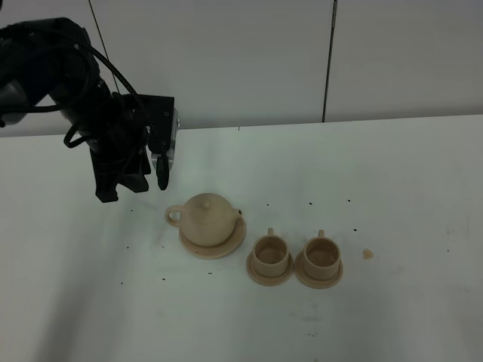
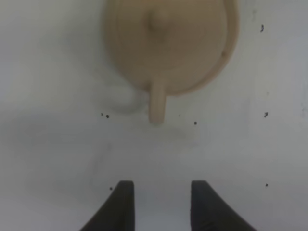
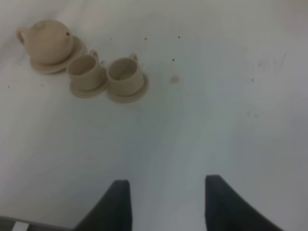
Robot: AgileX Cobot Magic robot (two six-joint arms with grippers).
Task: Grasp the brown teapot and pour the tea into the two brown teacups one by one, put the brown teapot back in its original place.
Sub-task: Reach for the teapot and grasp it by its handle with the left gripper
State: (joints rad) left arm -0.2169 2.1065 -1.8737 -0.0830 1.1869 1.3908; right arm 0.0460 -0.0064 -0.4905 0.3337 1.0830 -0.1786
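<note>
on wide saucer [image 1: 229, 250]: teapot [image 1: 207, 219]. l pincer [image 2: 162, 184] apart, r pincer [image 3: 167, 180] apart.

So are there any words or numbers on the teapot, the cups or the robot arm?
None: no word, number or sign can be read in any view.
The brown teapot and the two brown teacups are plain.
The black arm shows no label that can be read.
The dark dots on the white table are specks, not letters.
</note>
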